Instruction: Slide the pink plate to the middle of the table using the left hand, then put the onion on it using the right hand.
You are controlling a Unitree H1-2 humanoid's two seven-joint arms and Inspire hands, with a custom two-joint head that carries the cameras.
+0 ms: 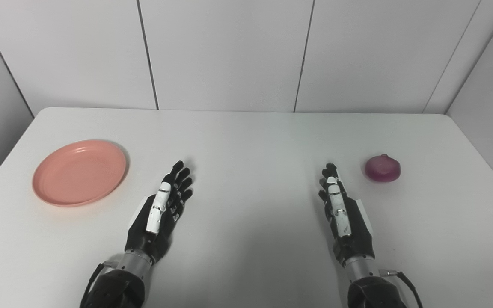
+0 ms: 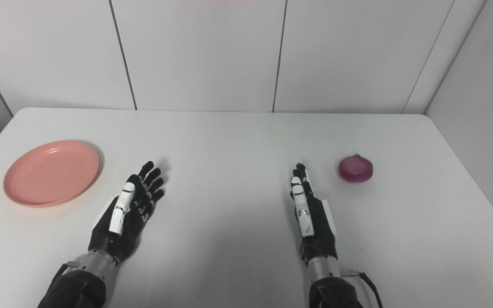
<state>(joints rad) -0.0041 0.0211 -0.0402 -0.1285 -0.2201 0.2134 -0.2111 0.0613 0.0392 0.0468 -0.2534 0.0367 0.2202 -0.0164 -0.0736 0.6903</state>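
Note:
A pink plate [image 1: 79, 172] lies on the white table [image 1: 246, 141] at the left side, with nothing on it. A purple-red onion [image 1: 382, 168] sits on the table at the right. My left hand [image 1: 163, 209] rests near the front, just right of the plate and apart from it, fingers stretched out and holding nothing. My right hand [image 1: 343, 209] lies a short way left of the onion, not touching it, also open with fingers extended forward.
White wall panels [image 1: 229, 51] rise behind the table's far edge. The table's left and right edges slant in toward the back. Bare tabletop lies between the two hands.

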